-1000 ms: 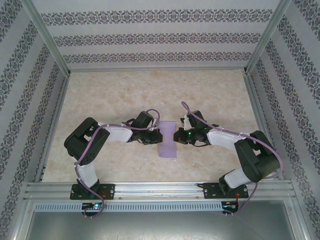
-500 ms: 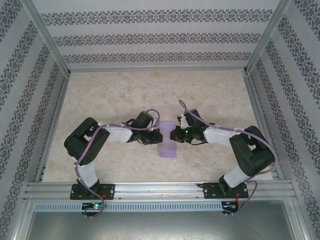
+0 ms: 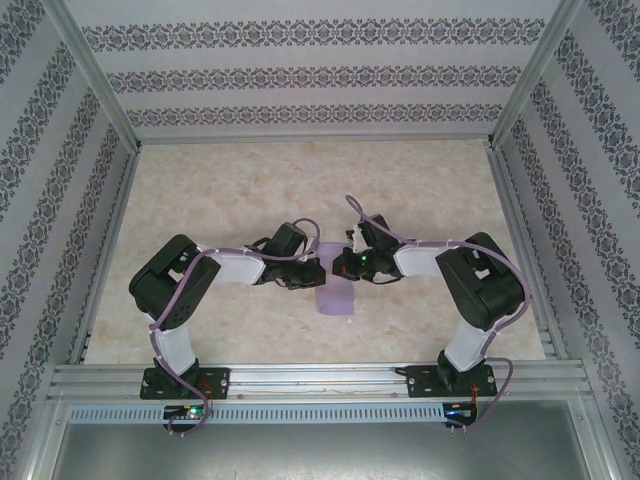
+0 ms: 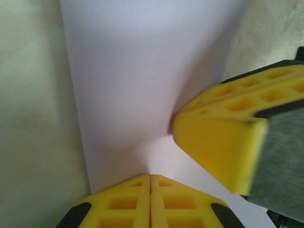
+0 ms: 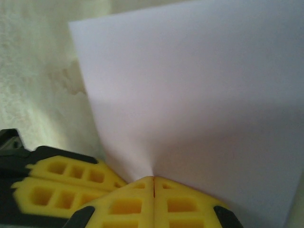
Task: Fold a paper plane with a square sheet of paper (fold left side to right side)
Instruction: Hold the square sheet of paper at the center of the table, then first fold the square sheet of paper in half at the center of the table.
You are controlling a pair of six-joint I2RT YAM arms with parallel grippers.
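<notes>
The sheet of paper [image 3: 335,300] lies near the middle of the table [image 3: 230,190], between the two arms. From above it reads as a narrow lavender strip running from far to near, its near end bare and its far part hidden under the two wrists.

The left gripper [image 3: 314,275] reaches in from the left and the right gripper [image 3: 337,268] from the right. They meet over the paper, almost touching each other.

In the left wrist view the left gripper's yellow fingers [image 4: 123,204] are pressed tight together with no gap, and their tips press down on top of the paper. The sheet stretches away from them into a pale, smooth surface. A yellow finger of the right gripper [image 4: 218,142] presses against the paper just to the right of that spot.

In the right wrist view the right gripper's fingers [image 5: 185,206] are likewise squeezed together, pressing on top of the paper. The sheet spreads out beyond them, and one corner stands against the marbled tabletop at the upper left. The left gripper's yellow finger [image 5: 61,183] sits just beside them, low on the left.

Patterned wallpaper [image 3: 300,80] covers the walls around the table, and an aluminium rail [image 3: 320,378] at the near edge carries both arm bases
</notes>
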